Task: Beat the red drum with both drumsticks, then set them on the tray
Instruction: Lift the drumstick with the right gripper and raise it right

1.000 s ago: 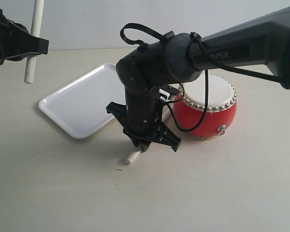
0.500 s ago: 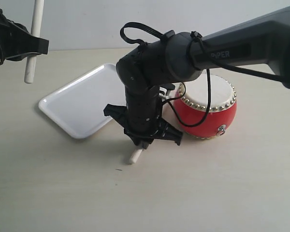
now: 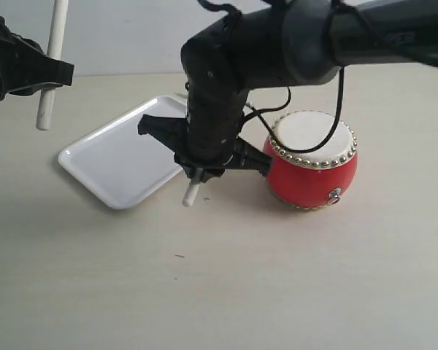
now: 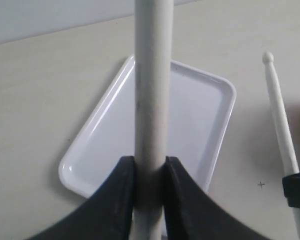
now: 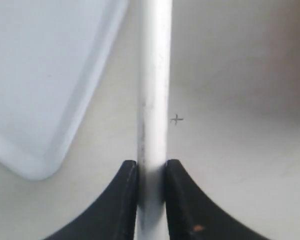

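Observation:
The red drum (image 3: pixel 312 162) with its cream skin stands on the table right of centre. At the upper left my left gripper (image 3: pixel 51 71) (image 4: pixel 150 170) is shut on one drumstick (image 3: pixel 52 55) (image 4: pixel 152 85), held nearly upright above the table. My right gripper (image 3: pixel 198 173) (image 5: pixel 151 172) is shut on the other drumstick (image 3: pixel 192 194) (image 5: pixel 154 85) (image 4: pixel 282 130), lifted off the table between the drum and the white tray (image 3: pixel 120 157) (image 4: pixel 190 120) (image 5: pixel 35 75). Its blunt end pokes out below the fingers.
The right arm (image 3: pixel 277 51) and its cable (image 3: pixel 328 109) stretch over the tray's far corner and partly hide the drum's left side. Bare beige tabletop (image 3: pixel 226 284) fills the foreground.
The right gripper has risen and shifted slightly left with its drumstick, lifting the stick's end off the table. The left gripper and its stick have stayed in place.

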Motion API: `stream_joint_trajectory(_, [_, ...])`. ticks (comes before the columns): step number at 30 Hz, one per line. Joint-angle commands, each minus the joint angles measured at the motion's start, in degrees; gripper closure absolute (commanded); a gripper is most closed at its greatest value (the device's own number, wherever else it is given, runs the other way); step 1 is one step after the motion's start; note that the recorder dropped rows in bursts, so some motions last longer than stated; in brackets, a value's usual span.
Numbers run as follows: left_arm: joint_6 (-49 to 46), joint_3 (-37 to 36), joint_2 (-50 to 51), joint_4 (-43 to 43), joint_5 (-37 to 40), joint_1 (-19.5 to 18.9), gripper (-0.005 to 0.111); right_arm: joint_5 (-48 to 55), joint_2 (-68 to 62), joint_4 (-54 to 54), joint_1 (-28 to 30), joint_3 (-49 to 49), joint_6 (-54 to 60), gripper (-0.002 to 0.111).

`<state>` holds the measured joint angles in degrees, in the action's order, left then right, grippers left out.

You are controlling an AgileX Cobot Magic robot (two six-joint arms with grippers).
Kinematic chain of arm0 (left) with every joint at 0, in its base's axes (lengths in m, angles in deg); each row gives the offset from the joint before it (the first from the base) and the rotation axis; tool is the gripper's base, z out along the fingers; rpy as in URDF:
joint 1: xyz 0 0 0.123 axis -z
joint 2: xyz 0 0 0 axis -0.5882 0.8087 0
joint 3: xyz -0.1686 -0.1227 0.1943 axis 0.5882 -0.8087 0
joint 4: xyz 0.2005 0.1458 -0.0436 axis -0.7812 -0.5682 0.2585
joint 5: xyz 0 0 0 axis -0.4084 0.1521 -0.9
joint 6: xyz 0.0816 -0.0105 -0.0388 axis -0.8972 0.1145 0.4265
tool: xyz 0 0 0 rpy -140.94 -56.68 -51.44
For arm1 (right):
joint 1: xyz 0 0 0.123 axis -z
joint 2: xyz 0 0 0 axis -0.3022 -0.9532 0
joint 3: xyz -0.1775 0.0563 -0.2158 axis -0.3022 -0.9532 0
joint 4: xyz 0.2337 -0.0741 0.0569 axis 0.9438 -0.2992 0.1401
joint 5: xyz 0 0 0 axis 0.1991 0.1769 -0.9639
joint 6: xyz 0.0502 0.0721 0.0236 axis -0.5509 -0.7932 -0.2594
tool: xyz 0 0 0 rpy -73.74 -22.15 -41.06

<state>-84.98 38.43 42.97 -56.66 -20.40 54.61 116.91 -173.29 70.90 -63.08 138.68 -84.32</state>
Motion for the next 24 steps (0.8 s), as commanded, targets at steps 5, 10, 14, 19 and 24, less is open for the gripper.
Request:
stream_joint_trajectory(5, [-0.1, -0.2, -0.8, 1.6, 8.4, 0.4, 0.107, 3.6, 9.7, -0.3, 0.3, 0.3, 24.3, 0.108])
stream_joint_trajectory(10, [-6.3, -0.2, -2.4, 7.3, 16.8, 0.4, 0.107, 13.7, 15.9, -0.2, 1.4, 0.3, 38.1, 0.108])
stream_joint_trajectory(14, [-7.6, -0.2, -4.0, 7.9, 22.8, 1.2, 0.107, 19.4, 22.2, -0.2, 3.5, 0.3, 45.8, 0.108])
stream_joint_trajectory(19, [-7.8, -0.2, -6.6, 6.9, 25.8, 6.7, 0.107, 24.4, 30.1, 0.5, 5.9, 0.2, 53.1, 0.108])
stream_joint_trajectory(24, [-6.3, -0.2, -7.3, 4.8, 27.2, 9.1, 0.107, 24.4, 35.9, 1.4, 8.4, -2.0, 57.5, 0.108])
